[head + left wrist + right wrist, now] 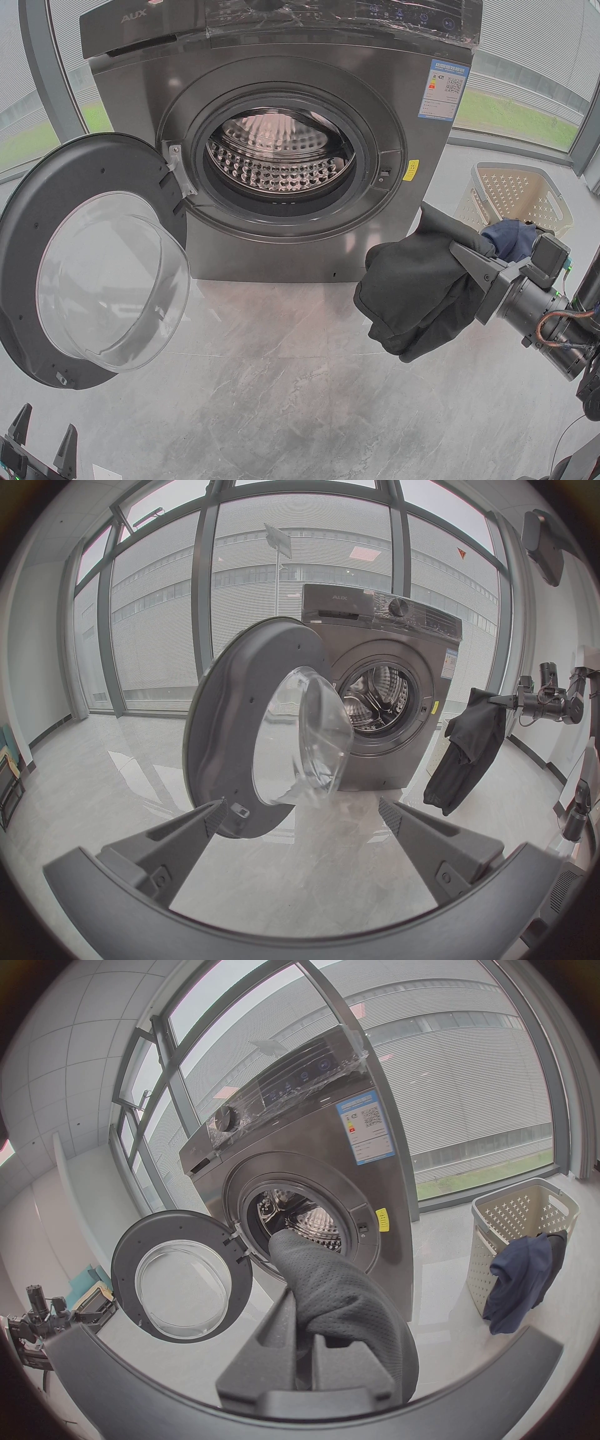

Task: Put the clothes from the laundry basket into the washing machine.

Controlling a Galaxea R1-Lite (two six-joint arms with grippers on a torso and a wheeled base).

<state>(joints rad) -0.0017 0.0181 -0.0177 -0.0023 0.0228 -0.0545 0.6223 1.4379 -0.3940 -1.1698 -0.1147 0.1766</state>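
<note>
A dark grey front-loading washing machine (pixel 375 94) stands on the pale marbled floor (pixel 281 387). Its round door with a clear glass bowl (pixel 94 262) is swung wide open to the machine's left, and the steel drum (pixel 281 156) is in view. In front of the machine's lower right corner, the right claw (pixel 470 275) is clenched on a black cloth garment (pixel 412 294) that hangs clear of the floor. Just right of the machine sits a beige perforated plastic laundry basket (pixel 509 167) with a dark blue garment (pixel 512 240) draped over its rim. The left claw (pixel 49 417) is spread apart and holds nothing, low in front of the machine's door.
</note>
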